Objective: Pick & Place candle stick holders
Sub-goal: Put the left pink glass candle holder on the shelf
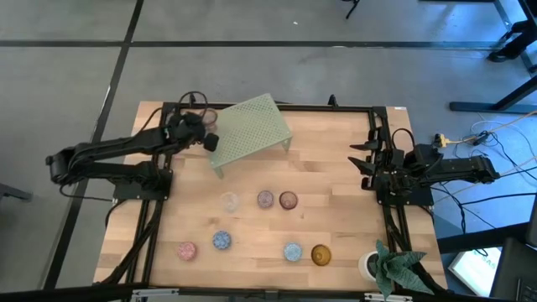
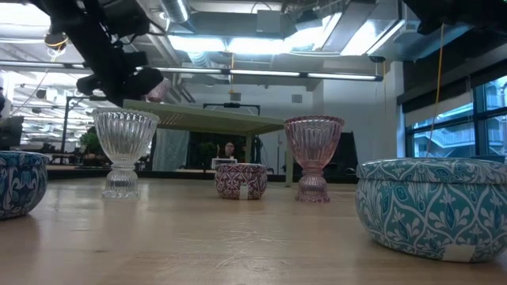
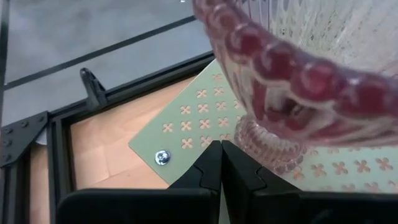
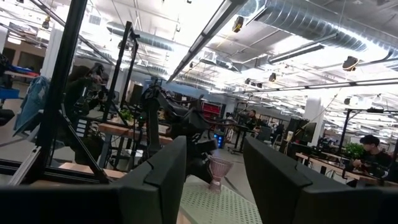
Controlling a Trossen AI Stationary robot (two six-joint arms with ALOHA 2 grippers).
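We see the rack (image 1: 250,130) with a pink cup (image 3: 298,81) over its left edge, beside the closed, empty left gripper (image 3: 221,163).

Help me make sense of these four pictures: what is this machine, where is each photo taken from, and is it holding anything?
You see two dark robot arms at a wooden table. One picture looks straight down from above, one looks level across the tabletop, and two come from cameras on the arms' wrists.

The left gripper is at the edge of the pale green perforated rack. Its fingers are shut and empty beside a pink stemmed glass cup, standing on the rack's top. The right gripper waits at the table's right side, holding nothing.

On the table lie seven more small candle holders, among them a clear one, a blue one and an amber one. A potted plant stands in the near right corner.
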